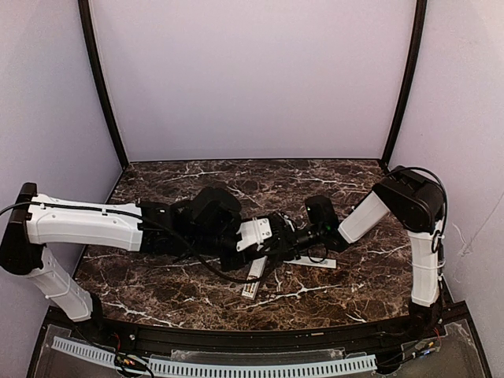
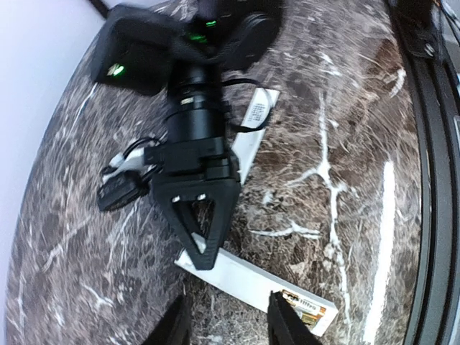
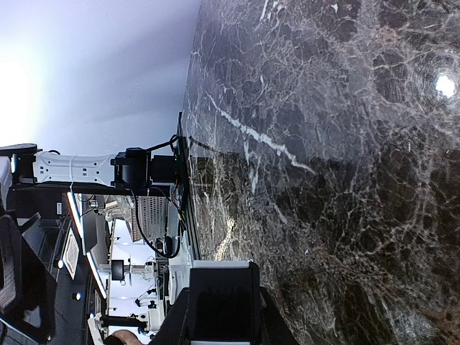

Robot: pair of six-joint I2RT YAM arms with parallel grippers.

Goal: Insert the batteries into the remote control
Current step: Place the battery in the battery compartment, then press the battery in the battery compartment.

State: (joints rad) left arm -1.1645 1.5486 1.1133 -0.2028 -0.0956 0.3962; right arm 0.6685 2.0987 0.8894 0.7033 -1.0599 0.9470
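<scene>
The remote control (image 2: 248,282) lies flat on the dark marble table (image 2: 345,108), a slim white bar. Its battery compartment is uncovered at the near right end, and gold-and-dark batteries (image 2: 307,310) lie inside it. My right gripper (image 2: 202,253) reaches in from above, its black triangular fingers shut on the remote's other end. In the right wrist view that end fills the gap between the fingers of the right gripper (image 3: 219,316). My left gripper (image 2: 228,327) hovers over the remote with its fingers spread and nothing between them. Its right finger (image 2: 284,325) sits just beside the batteries. From above, the remote (image 1: 253,280) lies under both wrists.
A thin white cover strip with grey print (image 2: 256,115) lies on the table behind the right gripper, and in the top view the strip (image 1: 312,261) sits right of the remote. Black cables loop round the right wrist. The table's front rail (image 2: 431,180) runs along the right.
</scene>
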